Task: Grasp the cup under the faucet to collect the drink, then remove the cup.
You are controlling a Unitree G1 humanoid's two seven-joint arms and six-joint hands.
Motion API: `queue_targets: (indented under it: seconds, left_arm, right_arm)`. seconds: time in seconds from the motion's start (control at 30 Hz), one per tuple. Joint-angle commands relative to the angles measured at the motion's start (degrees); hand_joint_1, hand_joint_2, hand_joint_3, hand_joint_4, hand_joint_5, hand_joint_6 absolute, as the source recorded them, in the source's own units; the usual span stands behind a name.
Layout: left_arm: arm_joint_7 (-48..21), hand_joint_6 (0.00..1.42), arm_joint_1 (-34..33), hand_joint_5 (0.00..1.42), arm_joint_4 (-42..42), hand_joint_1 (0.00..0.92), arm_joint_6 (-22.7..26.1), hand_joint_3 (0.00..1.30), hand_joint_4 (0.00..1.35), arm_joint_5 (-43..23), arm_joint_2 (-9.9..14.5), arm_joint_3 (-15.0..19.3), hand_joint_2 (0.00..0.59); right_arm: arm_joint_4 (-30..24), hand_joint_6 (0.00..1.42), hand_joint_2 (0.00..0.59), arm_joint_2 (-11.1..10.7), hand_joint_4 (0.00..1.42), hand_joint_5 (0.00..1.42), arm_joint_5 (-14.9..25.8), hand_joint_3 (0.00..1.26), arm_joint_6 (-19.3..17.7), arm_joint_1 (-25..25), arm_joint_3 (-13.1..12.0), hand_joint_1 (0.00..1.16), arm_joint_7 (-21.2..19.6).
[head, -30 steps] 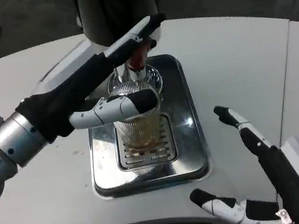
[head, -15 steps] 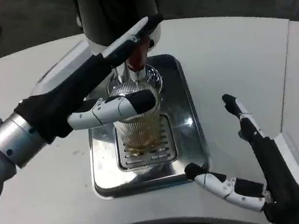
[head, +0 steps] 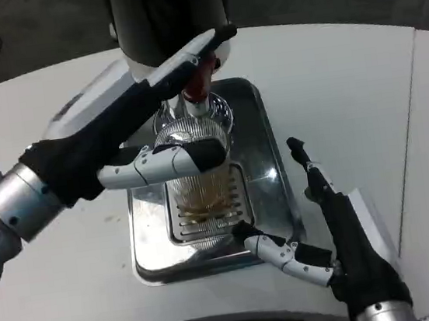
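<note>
The left hand (head: 144, 130) is open above the ribbed glass cup (head: 199, 179), amber drink in its bottom, standing on the grate of the steel drip tray (head: 270, 200) under the faucet (head: 197, 84). At five o'clock from the cup, the right hand (head: 324, 225) spreads open, fingers over the tray's edge.

ribbed glass cup (head: 199, 179), upright, amber drink inside

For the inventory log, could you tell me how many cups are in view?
1. A ribbed clear cup stands on the grate of the metal drip tray, under the faucet, with the left hand open above it. No others show.
</note>
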Motion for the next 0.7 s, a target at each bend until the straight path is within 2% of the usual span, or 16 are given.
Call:
queue_targets:
  seconds: [0.03, 0.5, 0.7]
  left_arm:
    - [-1.29, 0.08, 1.11, 0.1, 1.65, 0.0, -1.17, 0.04, 0.0, 1.83, 1.76, -1.29, 0.073]
    - [-0.87, 0.08, 0.67, 0.1, 2.89, 0.0, -1.87, 0.04, 0.0, 1.82, 2.17, -1.23, 0.074]
    - [-0.68, 0.06, 0.54, 0.1, 2.78, 0.0, -1.71, 0.04, 0.0, 1.95, 2.28, -1.2, 0.064]
  right_arm:
    - [4.06, 0.1, 0.185, 2.13, 0.05, 0.03, 1.43, 0.06, -1.85, -2.97, 1.11, 0.74, -2.44]
    - [14.51, 0.11, 0.185, 3.01, 0.05, 0.04, 3.26, 0.05, -5.68, -11.29, 2.43, 0.73, -7.68]
    - [20.0, 0.12, 0.18, 4.16, 0.05, 0.04, 4.89, 0.05, -9.37, -14.28, 2.47, 0.74, -10.29]
